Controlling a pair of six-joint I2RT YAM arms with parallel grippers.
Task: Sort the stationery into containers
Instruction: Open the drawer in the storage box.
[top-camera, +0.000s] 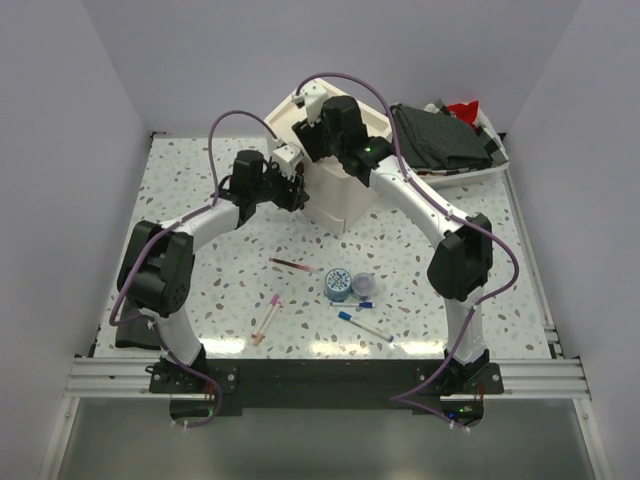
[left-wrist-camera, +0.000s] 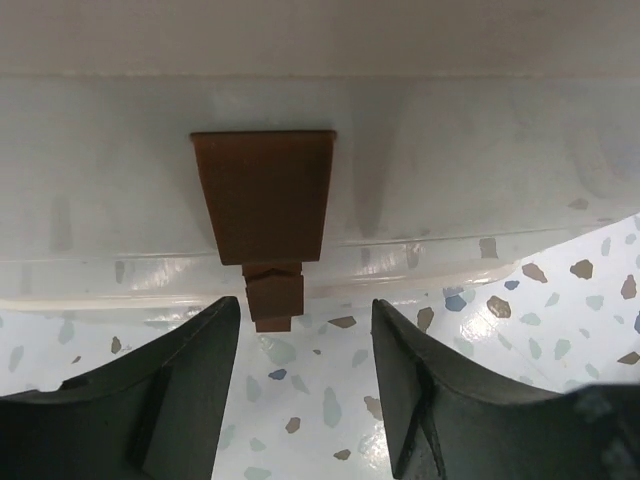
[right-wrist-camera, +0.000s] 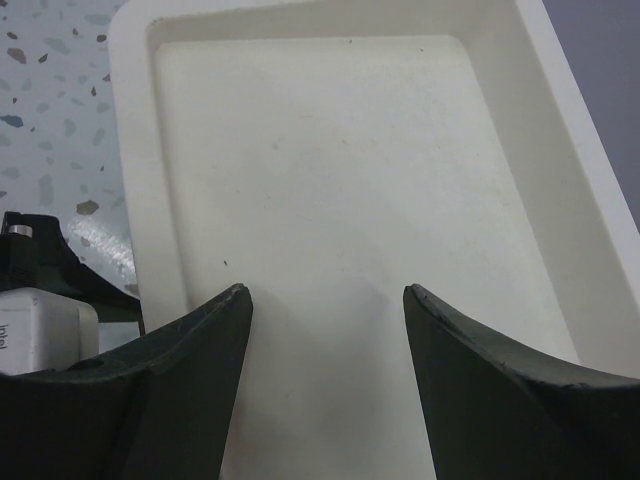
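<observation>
Sorting job, drawers shut: the left gripper stands with jaws parted before the cream-white, cube-shaped plastic cabinet. Its dark fingers flank, without touching, a small brown wedge-shaped handle low on the cabinet's front, just above the speckled terrazzo-patterned tabletop. The right gripper hovers open and empty over the cabinet's recessed top, inside its raised rim. The stationery lies in front of the cabinet, well apart from it, with bare tabletop between: a maroon pen, a round blue tape roll, a pink pen and a white pen with blue caps. A white tray of dark cloths sits just right of the cabinet.
</observation>
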